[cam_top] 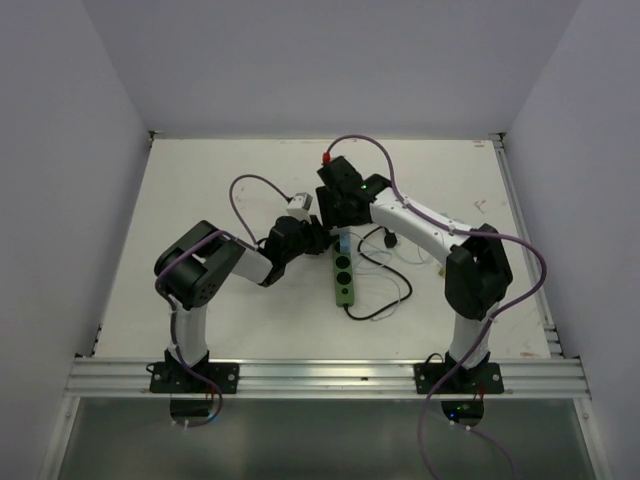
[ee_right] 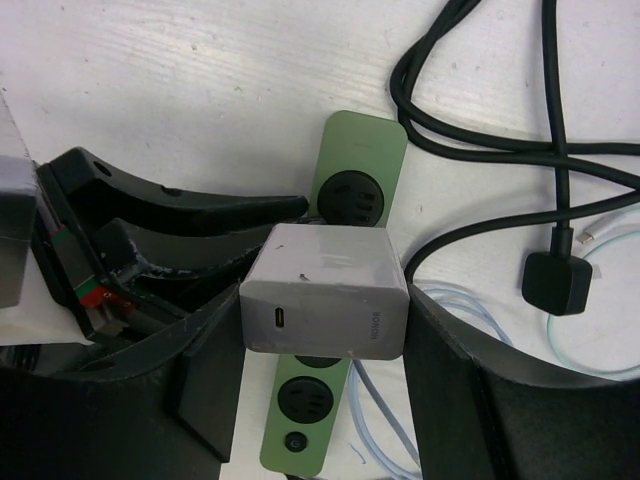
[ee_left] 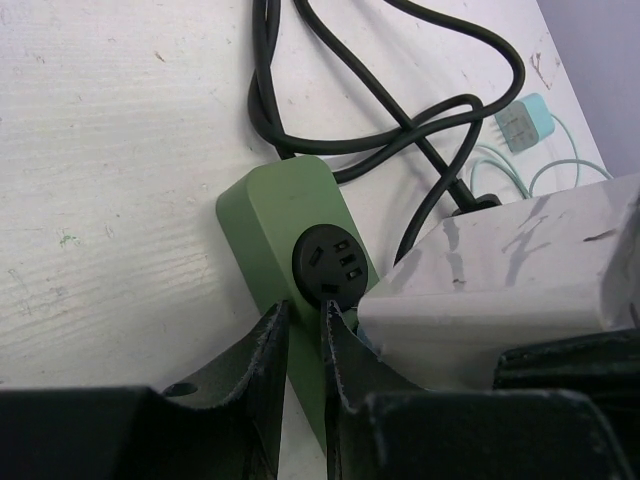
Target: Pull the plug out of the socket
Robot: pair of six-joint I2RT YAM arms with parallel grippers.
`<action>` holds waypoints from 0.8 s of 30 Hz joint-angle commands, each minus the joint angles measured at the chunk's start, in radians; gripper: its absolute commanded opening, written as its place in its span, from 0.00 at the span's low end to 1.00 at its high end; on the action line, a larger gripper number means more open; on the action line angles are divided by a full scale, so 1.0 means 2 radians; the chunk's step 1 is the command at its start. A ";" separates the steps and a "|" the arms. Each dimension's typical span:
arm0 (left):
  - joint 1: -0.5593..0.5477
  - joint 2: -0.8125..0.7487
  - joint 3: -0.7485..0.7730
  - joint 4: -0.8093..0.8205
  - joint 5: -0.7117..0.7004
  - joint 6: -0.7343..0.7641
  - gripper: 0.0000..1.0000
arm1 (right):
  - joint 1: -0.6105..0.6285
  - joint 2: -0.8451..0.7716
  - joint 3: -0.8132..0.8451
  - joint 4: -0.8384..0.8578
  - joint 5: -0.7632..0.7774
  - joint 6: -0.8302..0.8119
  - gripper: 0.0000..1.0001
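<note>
Socket (cam_top: 343,287) lies lengthwise on the table in the top view, and both arms meet over its far half. The left gripper (cam_top: 318,238) comes in at the socket's left flank and the right gripper (cam_top: 340,220) from above it. The plug (cam_top: 343,243) is a pale block held above the socket.

From the left wrist, the left gripper's fingers (ee_left: 268,350) stand close together with only a slit between them. They bear on the socket's top face beside an empty outlet. Whether they pinch the socket or merely press on it, I cannot tell. A black cord (ee_left: 300,140) loops off the socket's rounded end.

From the right wrist, the right gripper's fingers (ee_right: 215,370) are clamped on opposite side faces of the plug, which is already out of its outlet.

The plug looks rigid, light and smooth-sided, so it may slip. A square hold on those flat faces seems best. The socket looks light too and would likely have lifted unless pinned.
</note>
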 commanded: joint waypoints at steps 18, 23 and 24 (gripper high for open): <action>0.014 -0.179 -0.063 -0.122 0.026 0.052 0.68 | -0.069 -0.082 0.000 0.031 -0.100 -0.004 0.09; 0.016 -0.310 -0.072 -0.209 -0.028 0.099 0.72 | -0.068 -0.045 0.034 0.052 -0.123 -0.001 0.11; 0.017 -0.330 -0.075 -0.225 -0.049 0.114 0.73 | -0.067 -0.036 0.042 0.054 -0.123 0.002 0.11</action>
